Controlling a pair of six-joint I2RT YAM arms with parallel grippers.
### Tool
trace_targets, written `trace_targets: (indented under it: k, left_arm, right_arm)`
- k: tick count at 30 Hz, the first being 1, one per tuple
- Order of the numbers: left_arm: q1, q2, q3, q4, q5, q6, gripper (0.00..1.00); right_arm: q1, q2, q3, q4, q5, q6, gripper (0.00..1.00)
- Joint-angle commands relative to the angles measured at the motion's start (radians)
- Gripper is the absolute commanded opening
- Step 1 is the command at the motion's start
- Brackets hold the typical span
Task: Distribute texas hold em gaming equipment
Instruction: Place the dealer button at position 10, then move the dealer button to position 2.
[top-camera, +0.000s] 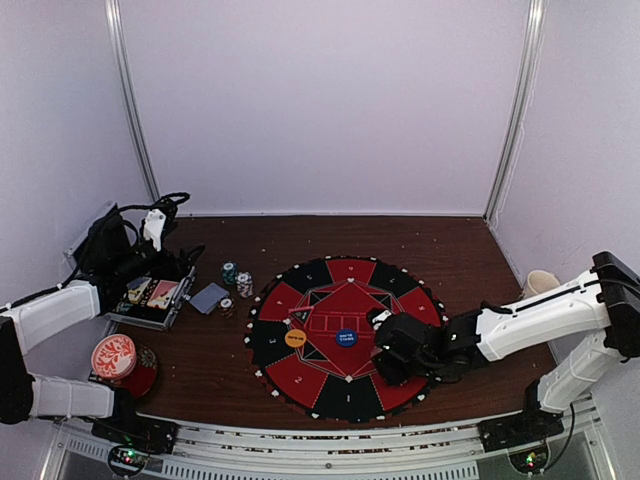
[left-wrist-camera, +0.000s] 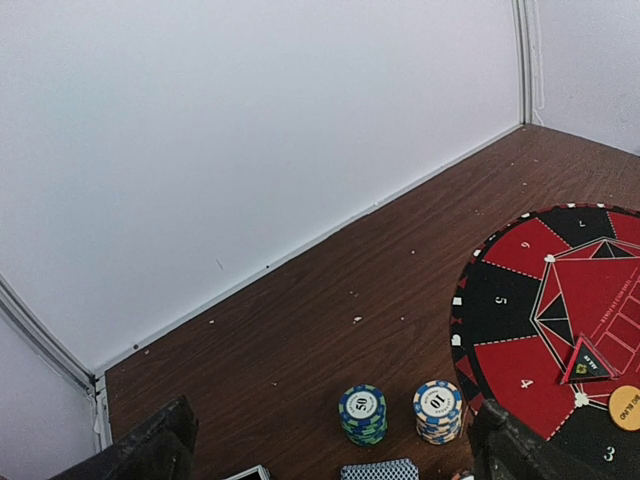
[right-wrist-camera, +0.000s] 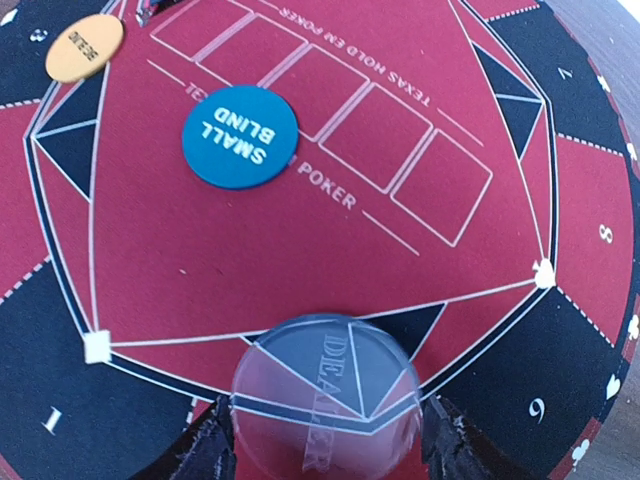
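In the right wrist view a clear round dealer disc (right-wrist-camera: 325, 395) lies low over the red-and-black mat (right-wrist-camera: 200, 260), and my right gripper (right-wrist-camera: 325, 445) stands with a finger against each side of it. A blue small-blind button (right-wrist-camera: 240, 136) and an orange button (right-wrist-camera: 84, 47) lie further in on the mat. My left gripper (left-wrist-camera: 330, 455) is wide open and holds nothing. It hovers near a teal chip stack (left-wrist-camera: 362, 413), a white chip stack (left-wrist-camera: 437, 410) and patterned-back cards (left-wrist-camera: 380, 470). From above, the right gripper (top-camera: 383, 345) is over the mat's right half.
An open card case (top-camera: 150, 298) sits at the left by the left gripper (top-camera: 165, 255). A red-and-white patterned disc (top-camera: 113, 355) rests on a red dish at the near left. A pale cup (top-camera: 541, 283) stands at the far right edge. White walls close off the back.
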Motion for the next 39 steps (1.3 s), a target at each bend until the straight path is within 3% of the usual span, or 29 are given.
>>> trace_targets:
  k: [1,9,18,26,33,39]
  left_arm:
    - [0.007,0.005,-0.004,0.043,0.007,-0.004,0.98]
    - [0.006,0.008,-0.005,0.045,0.008,-0.005,0.98]
    - [0.007,0.002,-0.005,0.043,0.005,-0.003,0.98]
    - [0.007,0.004,-0.003,0.042,0.008,-0.003,0.98]
    - [0.007,0.004,-0.005,0.042,0.005,-0.002,0.98]
    - [0.007,0.007,-0.004,0.043,0.005,-0.002,0.98]
  right_arm:
    - [-0.029,-0.019,-0.028,0.009,0.033,0.016,0.64]
    - [-0.056,-0.016,-0.049,0.028,-0.003,0.001,0.65]
    - [-0.055,-0.015,-0.037,0.047,-0.065,-0.001,0.81]
    - [-0.056,0.032,-0.056,0.075,-0.097,0.011,0.86]
    - [-0.078,0.065,-0.077,0.108,-0.122,0.024,0.8]
    - [-0.086,0.068,-0.073,0.129,-0.165,0.017,0.63]
